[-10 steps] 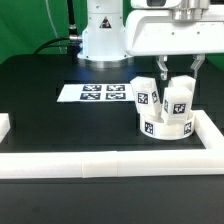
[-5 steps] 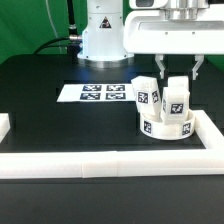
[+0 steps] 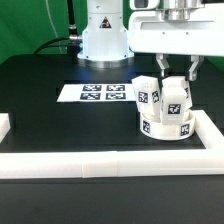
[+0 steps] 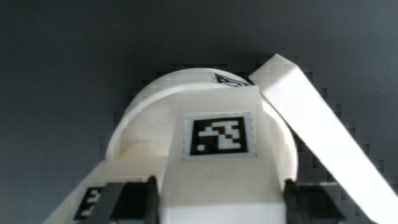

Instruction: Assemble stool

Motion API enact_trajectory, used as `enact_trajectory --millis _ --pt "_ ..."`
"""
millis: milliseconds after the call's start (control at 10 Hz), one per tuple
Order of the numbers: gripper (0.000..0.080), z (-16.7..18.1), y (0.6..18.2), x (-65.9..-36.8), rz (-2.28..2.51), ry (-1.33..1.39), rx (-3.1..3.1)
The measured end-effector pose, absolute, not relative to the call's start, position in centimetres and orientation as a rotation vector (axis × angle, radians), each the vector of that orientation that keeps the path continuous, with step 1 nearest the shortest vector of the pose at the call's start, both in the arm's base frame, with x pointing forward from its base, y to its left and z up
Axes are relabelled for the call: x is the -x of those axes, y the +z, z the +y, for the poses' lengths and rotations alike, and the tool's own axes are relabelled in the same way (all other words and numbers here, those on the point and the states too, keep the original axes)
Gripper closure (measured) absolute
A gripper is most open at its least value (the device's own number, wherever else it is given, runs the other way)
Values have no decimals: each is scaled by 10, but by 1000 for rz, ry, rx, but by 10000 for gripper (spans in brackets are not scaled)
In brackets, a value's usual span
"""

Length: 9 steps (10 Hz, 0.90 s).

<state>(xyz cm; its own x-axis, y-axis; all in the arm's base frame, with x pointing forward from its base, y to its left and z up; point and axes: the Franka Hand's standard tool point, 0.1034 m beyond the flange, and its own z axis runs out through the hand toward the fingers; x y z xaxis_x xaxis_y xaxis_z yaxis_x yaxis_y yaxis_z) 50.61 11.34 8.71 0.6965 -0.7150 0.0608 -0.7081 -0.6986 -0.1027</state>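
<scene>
Since the earlier frame the seat [image 3: 167, 125] has not visibly turned, its front tag still sitting where it was, and the leg in the gripper [image 3: 176, 71] leans a little more; the arm has hardly shifted.

Count of parts: one round seat, three legs visible. All three legs stand on top of the seat. One leg [image 3: 147, 95] stands free on the side toward the exterior view's left; another leg [image 3: 175, 97] sits between the gripper's two fingers [image 3: 162, 68], which are closed against its upper end. The wrist view confirms this grip: the tagged leg [image 4: 210, 140] fills the space between the dark fingers [image 4: 118, 198].

The stool rests on the black surface [image 3: 50, 120], in the corner formed by the white rails [image 3: 90, 165], near the exterior view's right. Rail segments visible: one long front rail, one side rail [image 3: 213, 125] and one short end piece [image 3: 4, 125].

One marker board [image 3: 100, 93] lies flat behind the stool, apart from it, carrying several tags.
</scene>
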Motion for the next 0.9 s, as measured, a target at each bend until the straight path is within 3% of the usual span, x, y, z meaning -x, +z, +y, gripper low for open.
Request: enact_trajectory --millis 900 --pt "466 110 88 -511 1912 -63 2300"
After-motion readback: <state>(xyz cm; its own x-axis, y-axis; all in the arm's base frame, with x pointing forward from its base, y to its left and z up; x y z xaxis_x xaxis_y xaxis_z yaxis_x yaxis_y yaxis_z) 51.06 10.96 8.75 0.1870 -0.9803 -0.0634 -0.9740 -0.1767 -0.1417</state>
